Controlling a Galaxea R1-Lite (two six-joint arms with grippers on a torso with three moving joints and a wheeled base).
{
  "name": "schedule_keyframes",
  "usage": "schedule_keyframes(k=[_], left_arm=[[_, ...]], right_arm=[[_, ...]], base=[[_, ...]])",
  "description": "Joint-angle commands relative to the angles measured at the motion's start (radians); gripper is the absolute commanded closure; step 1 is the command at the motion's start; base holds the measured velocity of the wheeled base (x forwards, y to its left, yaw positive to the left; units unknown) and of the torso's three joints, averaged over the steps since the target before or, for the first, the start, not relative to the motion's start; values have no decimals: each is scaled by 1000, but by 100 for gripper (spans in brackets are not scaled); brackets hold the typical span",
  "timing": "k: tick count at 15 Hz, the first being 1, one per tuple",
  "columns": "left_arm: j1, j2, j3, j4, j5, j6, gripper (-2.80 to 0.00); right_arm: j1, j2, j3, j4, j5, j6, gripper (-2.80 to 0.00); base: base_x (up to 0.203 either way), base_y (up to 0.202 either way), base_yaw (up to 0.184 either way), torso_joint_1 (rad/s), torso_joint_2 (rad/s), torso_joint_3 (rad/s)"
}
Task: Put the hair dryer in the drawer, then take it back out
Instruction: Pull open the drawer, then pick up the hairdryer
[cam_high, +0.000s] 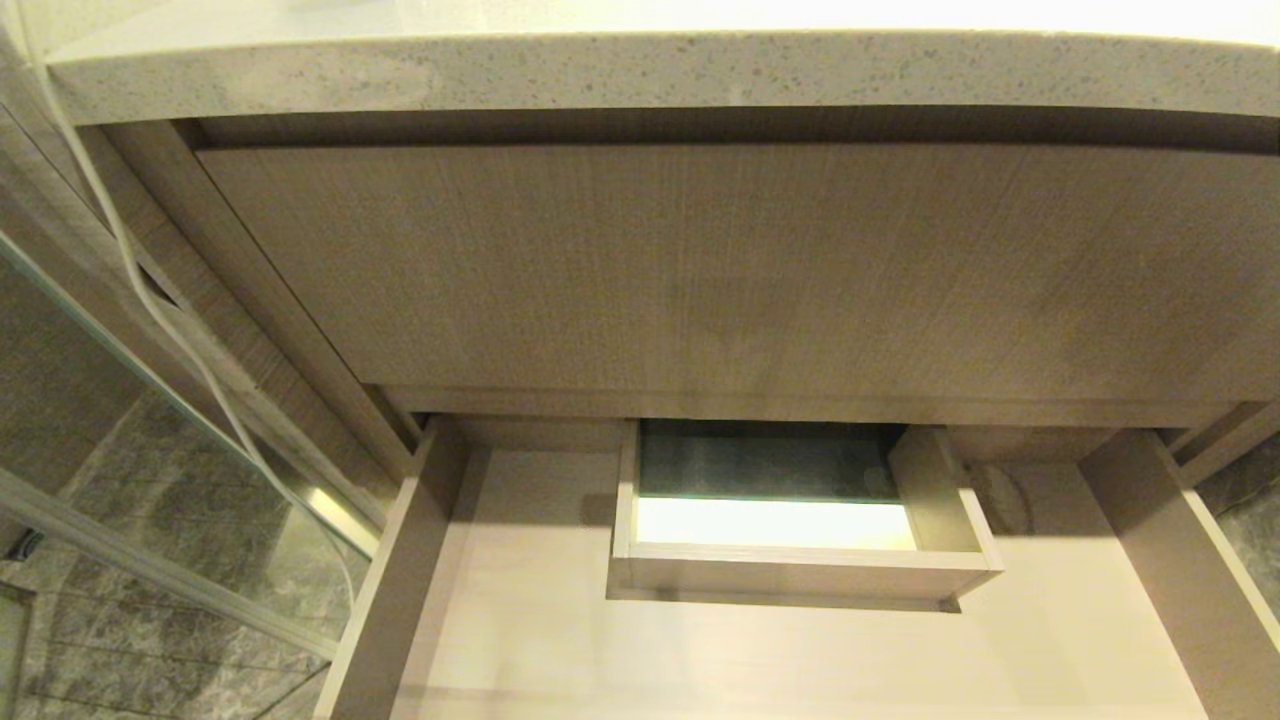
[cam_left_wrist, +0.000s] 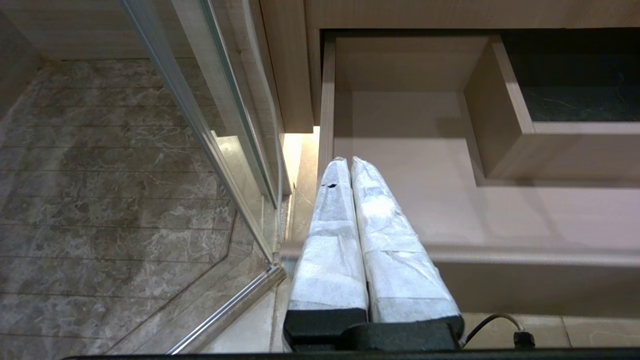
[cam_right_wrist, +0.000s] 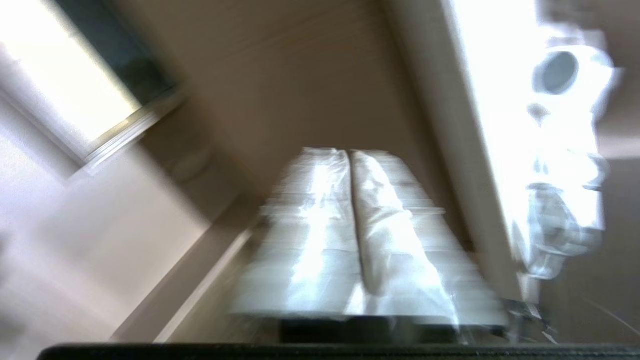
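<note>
The drawer (cam_high: 400, 580) stands pulled out under the vanity, and its pale floor (cam_left_wrist: 450, 200) is bare around a boxed cutout (cam_high: 800, 575). The hair dryer (cam_right_wrist: 562, 150) shows only in the right wrist view. It is a blurred white shape with a grey round end face, beyond the countertop's front edge. I cannot tell what it rests on. My right gripper (cam_right_wrist: 350, 152) hangs over the drawer's inside, shut with nothing between its wrapped fingers and apart from the dryer. My left gripper (cam_left_wrist: 346, 161) is parked and shut, at the drawer's front left corner. Neither arm shows in the head view.
A taller wood-grain panel (cam_high: 700, 270) and a speckled stone countertop (cam_high: 640, 70) rise above the drawer. A glass shower partition (cam_high: 150, 400) with a metal frame (cam_left_wrist: 225, 310) closes the left side. A white cord (cam_high: 130, 260) hangs there, and marble floor tiles (cam_left_wrist: 100, 200) lie beyond.
</note>
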Motion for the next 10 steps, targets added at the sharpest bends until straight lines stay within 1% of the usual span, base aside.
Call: schedule_keyframes(k=[1, 3, 5, 6, 7, 8, 9, 10], left_arm=[[0, 0, 0, -2, 0, 0, 0], [0, 0, 0, 0, 0, 0, 0], [0, 0, 0, 0, 0, 0, 0], [0, 0, 0, -1, 0, 0, 0], [0, 0, 0, 0, 0, 0, 0], [0, 0, 0, -1, 0, 0, 0], [0, 0, 0, -1, 0, 0, 0], [0, 0, 0, 0, 0, 0, 0]], right_arm=[[-45, 155, -213, -9, 3, 20, 0], [-90, 279, -387, -25, 7, 35, 0], [-164, 421, -535, -70, 9, 42, 0], [-227, 477, -568, -135, 7, 51, 0], [-296, 520, -580, -263, 7, 56, 0], [-354, 566, -581, -353, 12, 55, 0], [-389, 609, -580, -420, 21, 48, 0], [-405, 640, -581, -452, 21, 44, 0]], base=[[0, 0, 0, 0, 0, 0], [0, 0, 0, 0, 0, 0], [0, 0, 0, 0, 0, 0], [0, 0, 0, 0, 0, 0], [0, 0, 0, 0, 0, 0], [0, 0, 0, 0, 0, 0], [0, 0, 0, 0, 0, 0], [0, 0, 0, 0, 0, 0]])
